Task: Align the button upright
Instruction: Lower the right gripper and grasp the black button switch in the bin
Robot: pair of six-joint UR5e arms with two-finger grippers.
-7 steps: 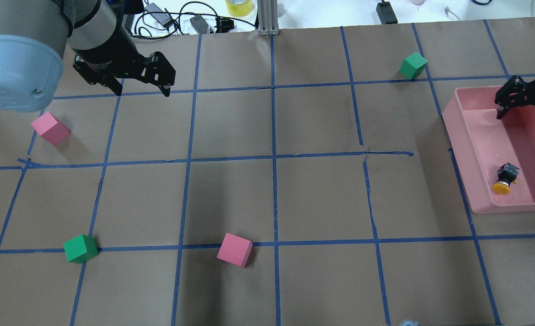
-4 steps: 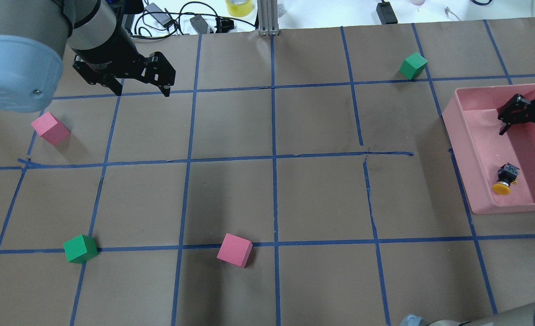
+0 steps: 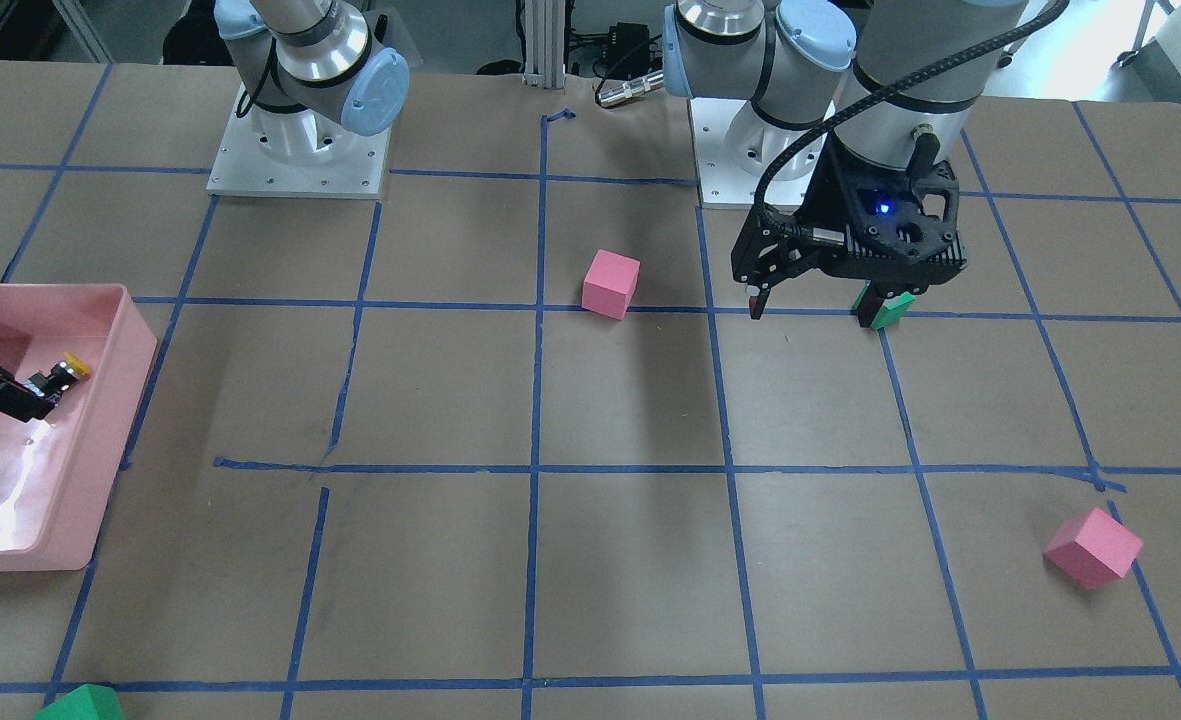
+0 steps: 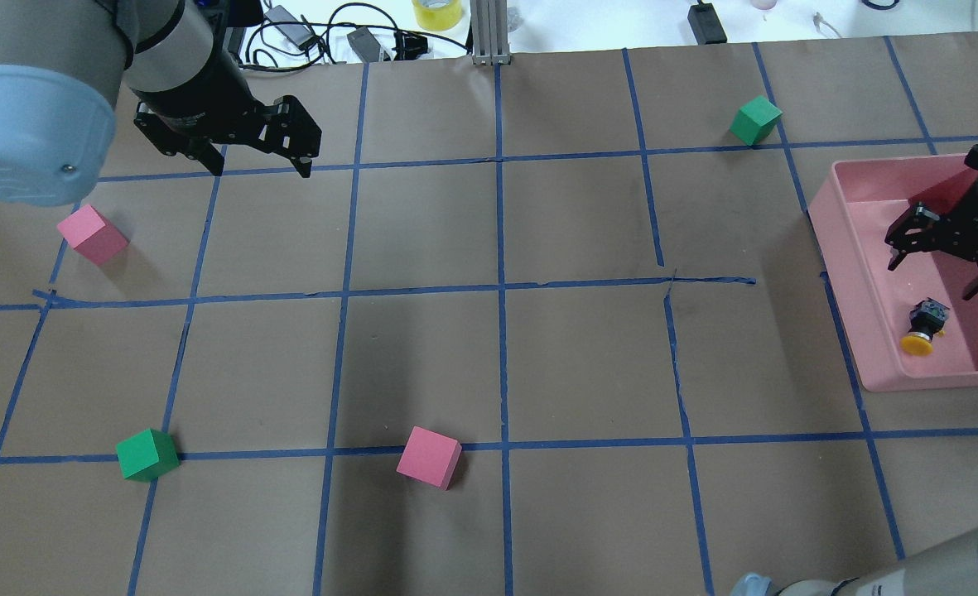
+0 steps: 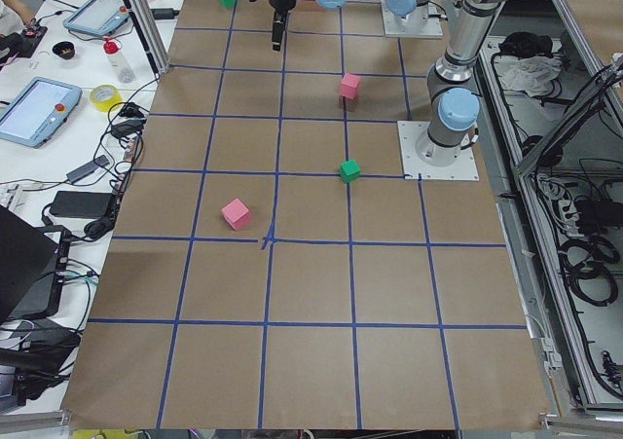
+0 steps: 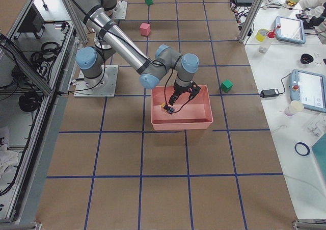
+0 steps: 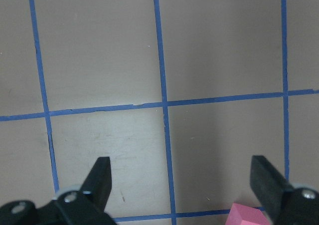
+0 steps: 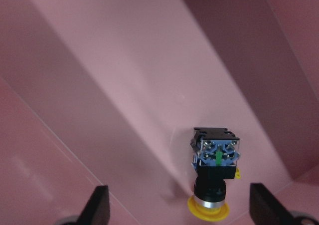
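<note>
The button (image 4: 923, 326) lies on its side in the pink bin (image 4: 838, 248), yellow cap toward the bin's near wall, terminal end pointing away. It also shows in the right wrist view (image 8: 214, 175) and the front view (image 3: 68, 370). My right gripper (image 4: 940, 277) is open inside the bin, just beyond the button, apart from it; in its wrist view the button lies between the two fingers (image 8: 99, 205). My left gripper (image 4: 261, 170) is open and empty over the far left of the table.
Two pink cubes (image 4: 91, 234) (image 4: 429, 457) and two green cubes (image 4: 147, 454) (image 4: 755, 119) stand on the brown paper with its blue tape grid. The bin's walls stand close around my right gripper. Cables and a tape roll (image 4: 437, 12) lie beyond the far edge.
My right gripper has moved nearer and lower in the bin, from its far corner to just beyond the button. The button and my left arm have not moved.
</note>
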